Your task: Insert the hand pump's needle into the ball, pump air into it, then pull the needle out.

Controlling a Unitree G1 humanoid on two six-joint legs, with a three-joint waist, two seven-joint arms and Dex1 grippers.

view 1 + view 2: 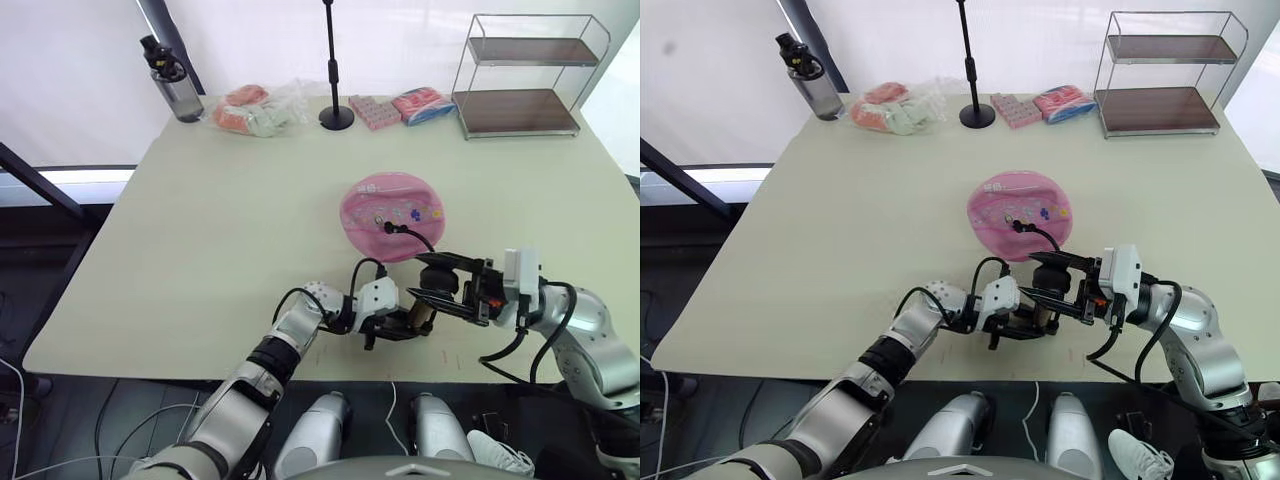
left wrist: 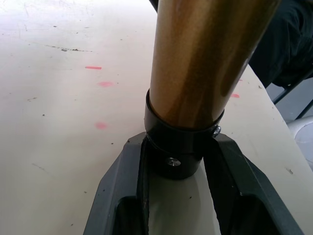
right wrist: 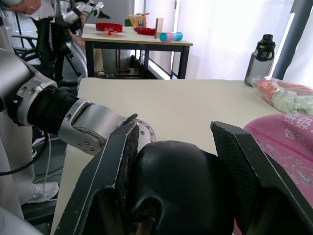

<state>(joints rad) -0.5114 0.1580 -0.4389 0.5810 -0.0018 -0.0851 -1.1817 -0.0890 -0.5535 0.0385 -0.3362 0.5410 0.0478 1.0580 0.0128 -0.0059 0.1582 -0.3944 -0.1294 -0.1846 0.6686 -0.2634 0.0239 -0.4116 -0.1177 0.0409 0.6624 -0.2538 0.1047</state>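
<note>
The ball (image 1: 391,213), a flattish pink disc with small printed pictures, lies on the table just right of centre. The hand pump (image 1: 423,316) stands near the front edge, its bronze cylinder (image 2: 198,63) upright. My left gripper (image 1: 410,323) is shut on the pump's black lower cap (image 2: 176,147). My right gripper (image 1: 441,290) is shut on the black T-handle (image 3: 176,181) at the pump's top. A thin black hose (image 1: 415,236) arcs from the pump to the ball's top. The needle at the hose's end is too small to make out.
Along the far edge stand a dark water bottle (image 1: 175,85), a plastic bag of pink and green items (image 1: 258,110), a black stand (image 1: 335,75), pink packets (image 1: 377,111) and a wire shelf rack (image 1: 525,75). The table's front edge (image 1: 300,375) runs just in front of both grippers.
</note>
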